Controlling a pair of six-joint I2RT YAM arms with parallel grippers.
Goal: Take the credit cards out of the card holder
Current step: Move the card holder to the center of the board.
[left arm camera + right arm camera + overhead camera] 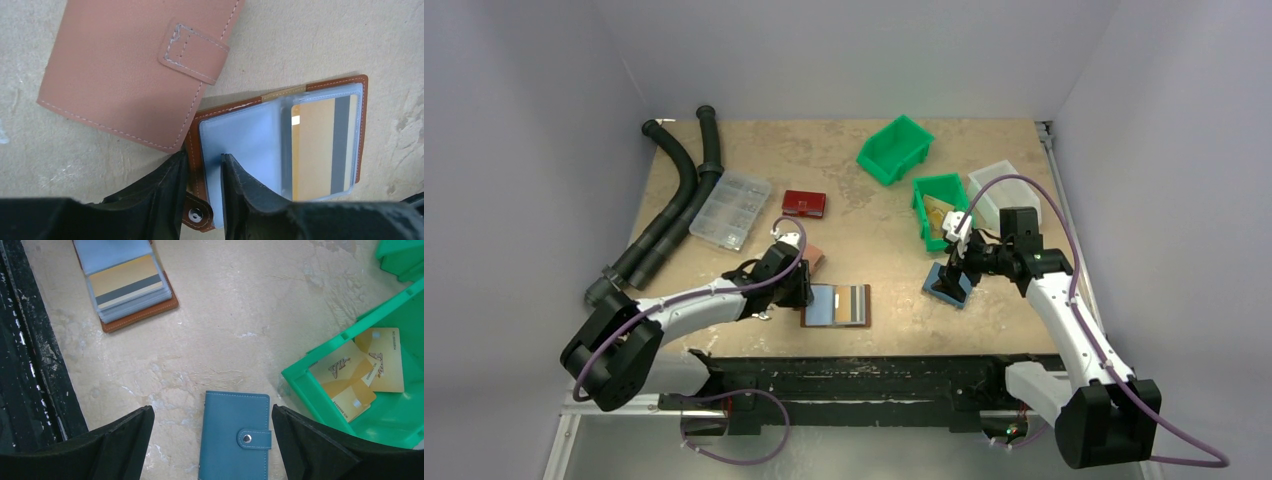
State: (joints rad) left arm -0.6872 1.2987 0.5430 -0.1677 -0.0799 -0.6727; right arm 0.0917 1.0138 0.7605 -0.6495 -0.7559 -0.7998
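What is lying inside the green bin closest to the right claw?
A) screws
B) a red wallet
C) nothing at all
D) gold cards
D: the right wrist view shows several gold cards overlapping on the floor of the green bin.

The open card holder (836, 306) lies near the table's (874, 235) front edge, left of centre, with a card (322, 145) in its right-hand sleeve. A closed wallet (135, 65) touches its back left corner. Well to the right lies a snap pouch (234, 435) — behind it, a bin (921, 212) holding loose cards (360, 372). Another bin (874, 165) stands farther back; a compartment box (724, 208) and a small case (804, 203) lie back left.
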